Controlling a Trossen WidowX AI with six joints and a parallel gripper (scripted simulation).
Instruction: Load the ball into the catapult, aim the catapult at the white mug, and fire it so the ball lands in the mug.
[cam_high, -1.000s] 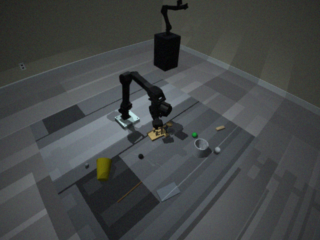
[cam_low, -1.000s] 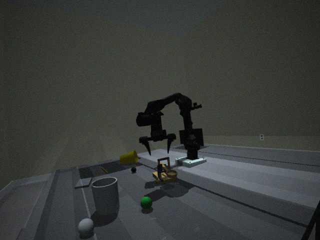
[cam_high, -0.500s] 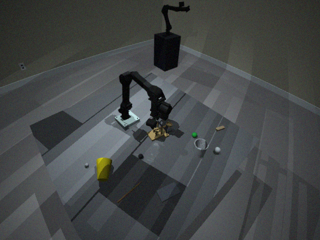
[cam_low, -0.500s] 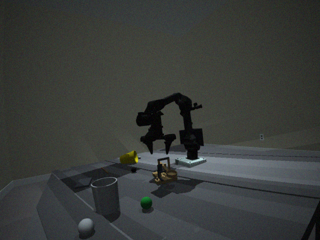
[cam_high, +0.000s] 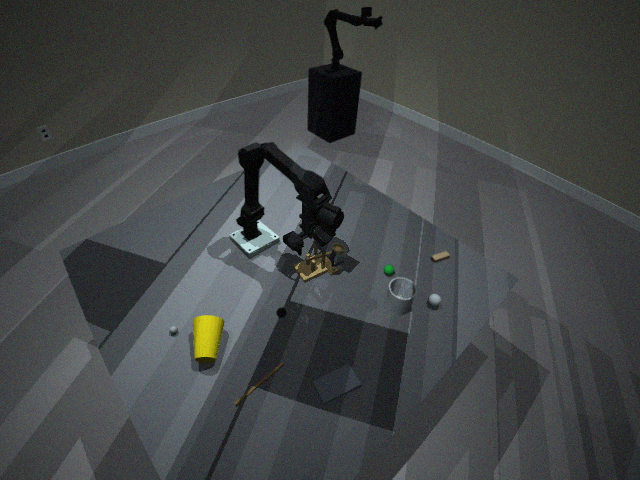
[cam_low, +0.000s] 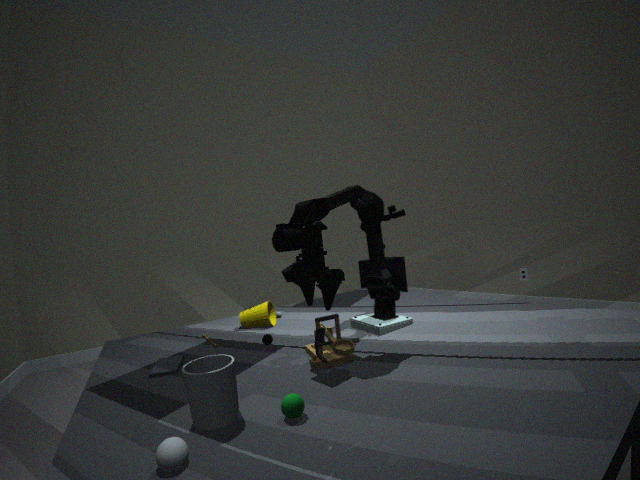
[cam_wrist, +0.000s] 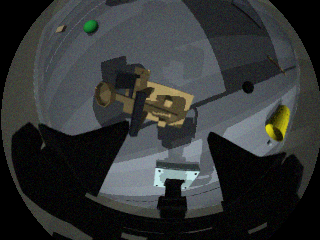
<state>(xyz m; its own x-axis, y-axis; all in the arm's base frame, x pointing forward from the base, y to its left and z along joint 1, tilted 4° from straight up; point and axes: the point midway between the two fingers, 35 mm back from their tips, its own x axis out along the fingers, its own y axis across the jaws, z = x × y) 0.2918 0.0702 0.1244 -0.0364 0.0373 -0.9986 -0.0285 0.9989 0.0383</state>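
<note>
The wooden catapult (cam_high: 305, 272) (cam_low: 330, 357) (cam_wrist: 185, 100) stands on the table below my gripper. Its throwing arm is low, and its round cup (cam_low: 345, 345) (cam_wrist: 103, 94) looks empty. My gripper (cam_high: 308, 250) (cam_low: 318, 306) (cam_wrist: 170, 130) is open and empty, above the catapult, pointing down. The whitish mug (cam_high: 401, 299) (cam_low: 212, 397) stands upright; it is outside the wrist view. A green ball (cam_high: 388, 269) (cam_low: 293, 405) (cam_wrist: 90, 26) lies near the mug, a white ball (cam_high: 434, 299) (cam_low: 172, 453) on its other side. A black ball (cam_high: 281, 312) (cam_low: 267, 339) (cam_wrist: 248, 87) lies beyond the catapult.
A yellow cup (cam_high: 207, 338) (cam_low: 257, 315) (cam_wrist: 278, 122) lies on its side beside a small pale ball (cam_high: 173, 330). A wooden stick (cam_high: 259, 384), a flat grey plate (cam_high: 337, 383) and a wooden block (cam_high: 440, 256) (cam_wrist: 61, 29) also lie around. Another arm stands on a black box (cam_high: 333, 103).
</note>
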